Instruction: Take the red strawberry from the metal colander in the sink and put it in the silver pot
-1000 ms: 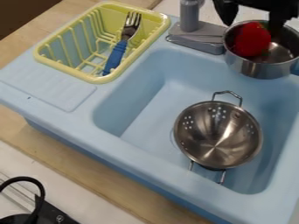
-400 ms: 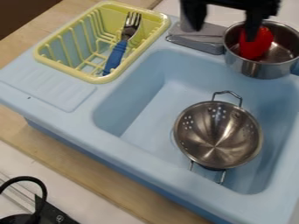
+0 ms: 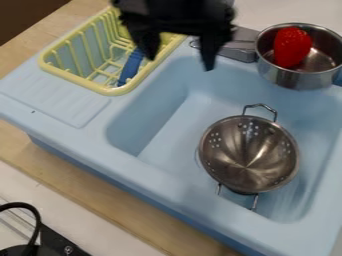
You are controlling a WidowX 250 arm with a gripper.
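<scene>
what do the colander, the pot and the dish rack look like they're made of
The colander looks like polished stainless steel, given its mirror-like streaks. The pot seems the same, with shiny reflections on its wall. The dish rack is probably smooth moulded plastic: evenly yellow, with rounded edges.

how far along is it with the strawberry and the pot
Looks done: the red toy strawberry rests inside the round silver metal pot.
In hand: nothing; the black claw hangs open, apart from both.
Possibly left: little for those two. The blue-handled utensil lies in the yellow plastic rack, and the silver metal colander sits in the light-blue sink.
</scene>
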